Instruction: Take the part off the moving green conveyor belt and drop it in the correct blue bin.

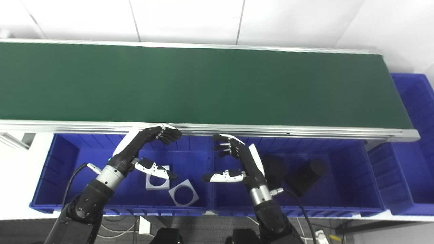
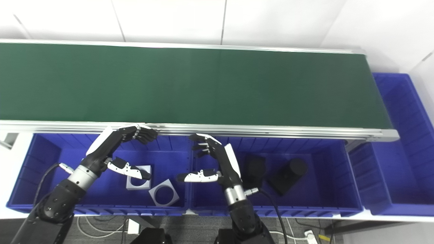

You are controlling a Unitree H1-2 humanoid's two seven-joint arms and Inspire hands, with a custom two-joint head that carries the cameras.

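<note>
The green conveyor belt (image 1: 203,81) runs across the view and carries no part. My left hand (image 1: 145,149) hovers open over the left blue bin (image 1: 57,159), fingers near the belt's front rail. My right hand (image 1: 235,159) hovers open over the divider between the left bin and the middle blue bin (image 1: 349,176). Neither hand holds anything. The left bin holds two grey square frames with round holes (image 1: 183,193), one partly hidden by my left thumb. The middle bin holds two black cylinders (image 1: 305,176).
A third blue bin (image 1: 413,142) stands at the belt's right end. The aluminium front rail (image 1: 271,130) of the conveyor runs just above the bins. Cables and a power strip (image 1: 320,234) lie on the floor below.
</note>
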